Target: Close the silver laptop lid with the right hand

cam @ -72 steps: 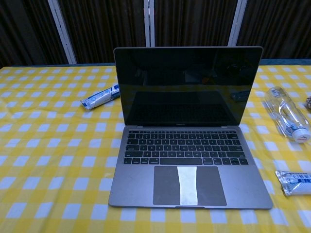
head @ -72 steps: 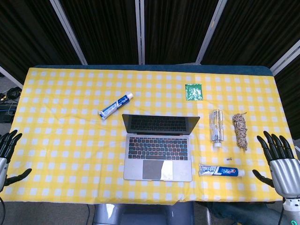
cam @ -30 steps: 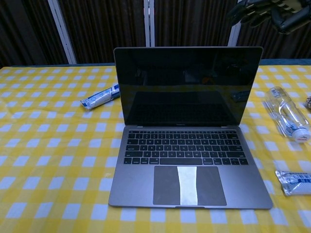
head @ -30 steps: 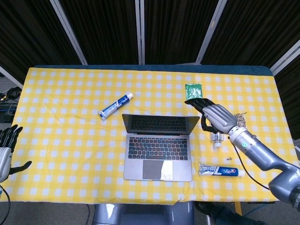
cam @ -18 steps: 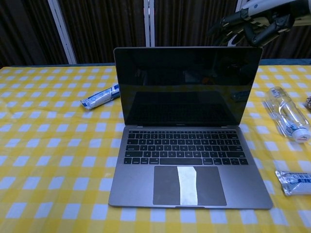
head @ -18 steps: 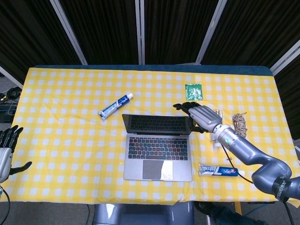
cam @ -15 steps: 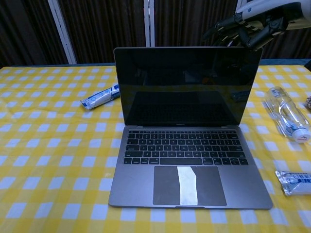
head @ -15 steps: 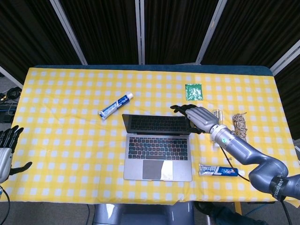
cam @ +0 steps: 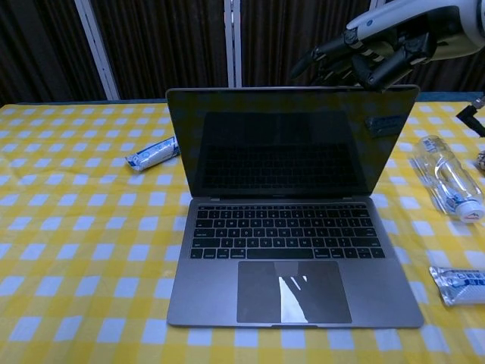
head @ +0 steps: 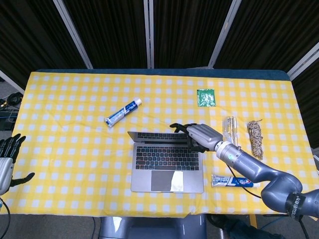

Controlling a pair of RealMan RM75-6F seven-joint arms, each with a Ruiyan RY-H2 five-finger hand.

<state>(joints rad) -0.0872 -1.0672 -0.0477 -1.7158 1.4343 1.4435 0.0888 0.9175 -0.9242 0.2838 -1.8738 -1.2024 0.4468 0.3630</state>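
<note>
The left robot hand [head: 7, 162] is cut off at the bench's [head: 60, 149] left edge, fingers spread, holding nothing. The silver laptop [head: 167, 162] sits at the middle of the front edge, its lid tilted forward with the screen still visible from above. The right robot hand [head: 197, 135] presses spread fingers [cam: 333, 49] on the lid's top edge.

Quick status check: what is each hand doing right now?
Left hand: open, fingers apart, holding nothing, off the table's left edge.
Right hand: open, fingers spread over the top edge of the laptop lid, grasping nothing.
</note>
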